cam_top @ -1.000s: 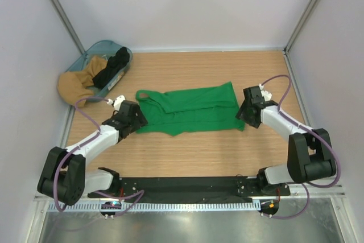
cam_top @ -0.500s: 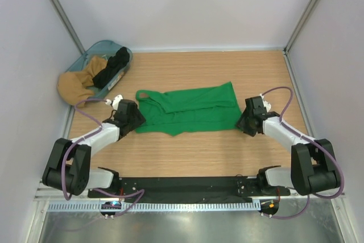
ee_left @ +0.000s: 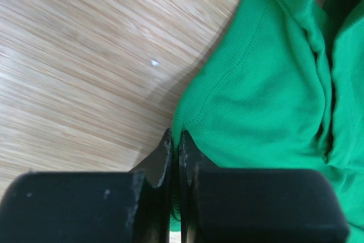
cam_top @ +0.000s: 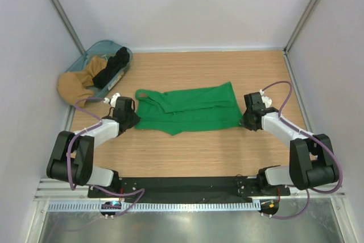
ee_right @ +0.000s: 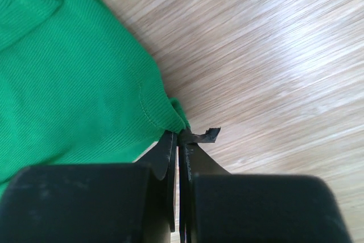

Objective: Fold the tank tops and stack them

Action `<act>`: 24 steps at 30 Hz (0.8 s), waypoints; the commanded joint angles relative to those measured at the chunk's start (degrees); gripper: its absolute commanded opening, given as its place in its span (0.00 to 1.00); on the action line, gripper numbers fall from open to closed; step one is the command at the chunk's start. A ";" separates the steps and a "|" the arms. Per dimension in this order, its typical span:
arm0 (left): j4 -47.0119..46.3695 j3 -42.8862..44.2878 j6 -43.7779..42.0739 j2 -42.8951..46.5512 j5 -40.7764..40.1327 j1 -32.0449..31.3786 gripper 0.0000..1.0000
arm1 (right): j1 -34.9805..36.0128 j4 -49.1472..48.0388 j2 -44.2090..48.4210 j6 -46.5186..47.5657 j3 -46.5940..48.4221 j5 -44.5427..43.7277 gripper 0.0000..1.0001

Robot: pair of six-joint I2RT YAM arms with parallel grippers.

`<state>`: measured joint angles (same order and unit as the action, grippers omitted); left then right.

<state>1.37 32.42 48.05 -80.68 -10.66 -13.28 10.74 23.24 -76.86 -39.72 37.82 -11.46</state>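
While left hand (ee_left: 175, 139), right hand (ee_right: 177, 139) pinch corners, green tank top (cam_top: 190, 109) lies crosswise, straps left

left wrist: you see the bright green ribbed tank top (ee_left: 267, 101) cut by the top, right and bottom edges | right wrist: its corner hides between the black fingers (ee_right: 165, 160) | top: black crumpled garment (cam_top: 114, 66) in teal plastic basket (cam_top: 128, 56), shape too small to tell

Left fingers (ee_left: 162, 160) and right fingers (ee_right: 165, 153), earlier apart, now tight on green tank top (cam_top: 187, 109) corners.
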 commanded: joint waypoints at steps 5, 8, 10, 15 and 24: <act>3.37 4.31 -4.19 1.06 -0.16 4.84 0.00 | -0.11 3.65 2.59 2.72 3.75 -6.82 0.01; 4.35 5.98 -4.72 -0.17 1.33 4.84 0.04 | -0.02 1.73 2.77 3.25 2.17 -2.00 0.03; 4.17 5.98 -4.64 -0.18 2.57 4.84 0.10 | 0.24 0.40 3.29 3.43 0.15 1.95 0.06; 3.73 3.88 -4.46 2.54 3.36 4.75 0.40 | 2.44 -0.66 5.22 2.81 -2.66 4.87 0.10; 9.70 1.50 -3.93 15.19 -0.85 1.77 0.67 | 2.79 0.93 5.40 3.60 -1.35 2.76 0.16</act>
<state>8.49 33.50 44.49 -70.65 -8.10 -9.61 13.39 24.10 -72.86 -37.17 34.87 -7.81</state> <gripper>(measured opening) 0.661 0.161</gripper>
